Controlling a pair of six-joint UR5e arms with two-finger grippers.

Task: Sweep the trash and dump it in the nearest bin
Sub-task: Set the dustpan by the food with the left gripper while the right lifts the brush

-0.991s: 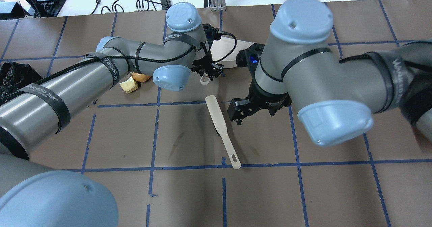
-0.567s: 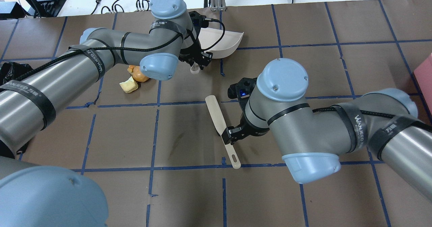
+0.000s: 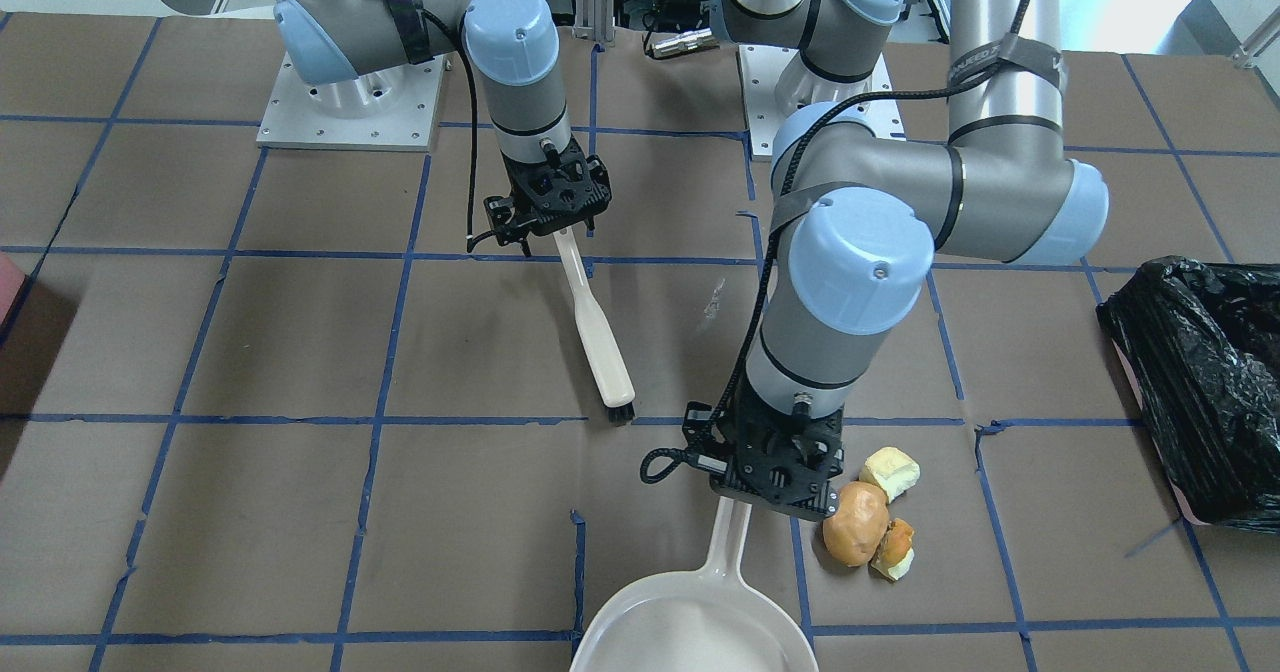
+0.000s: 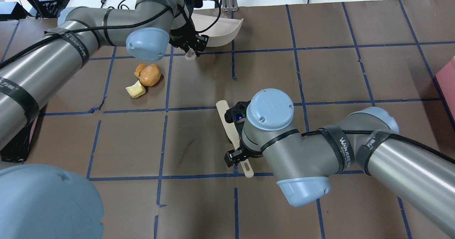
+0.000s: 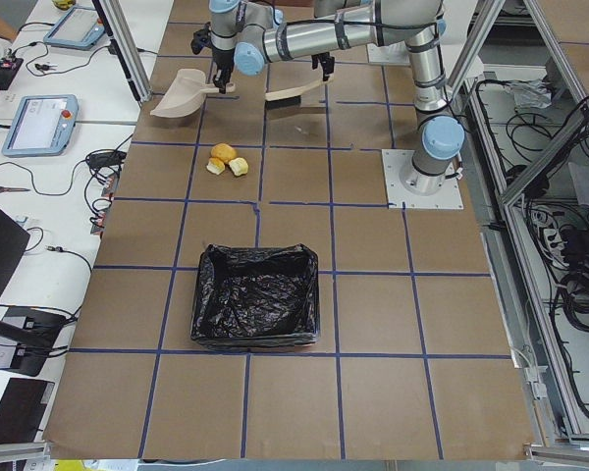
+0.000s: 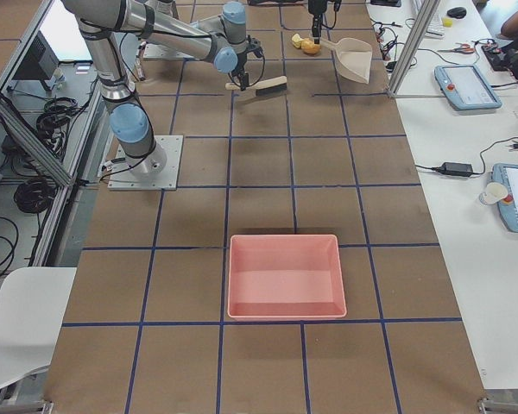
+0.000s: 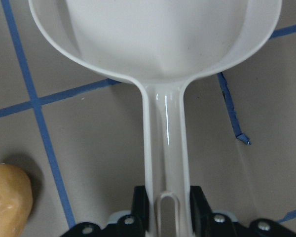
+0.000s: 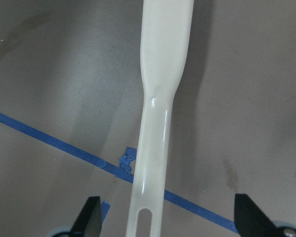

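The right gripper [image 3: 553, 230] has been lowered astride the brush [image 4: 224, 114] handle, jaws wide, not yet closed; the dustpan [image 4: 220, 31], clamped in the left gripper [image 7: 167, 205], has been drawn left; the trash [image 4: 149, 74] lies unswept on the tabletop [image 4: 199, 139] beside it, the bin [image 3: 1190, 352] well apart beyond.

Left arm stretches far forward, wrist turned downward; the left claw [image 7: 167, 205] is clamped on the dustpan [image 7: 158, 44] handle. Right arm folds at the elbow, and the right claw [image 8: 171, 217] points down with fingers [image 8: 91, 219] spread wide.
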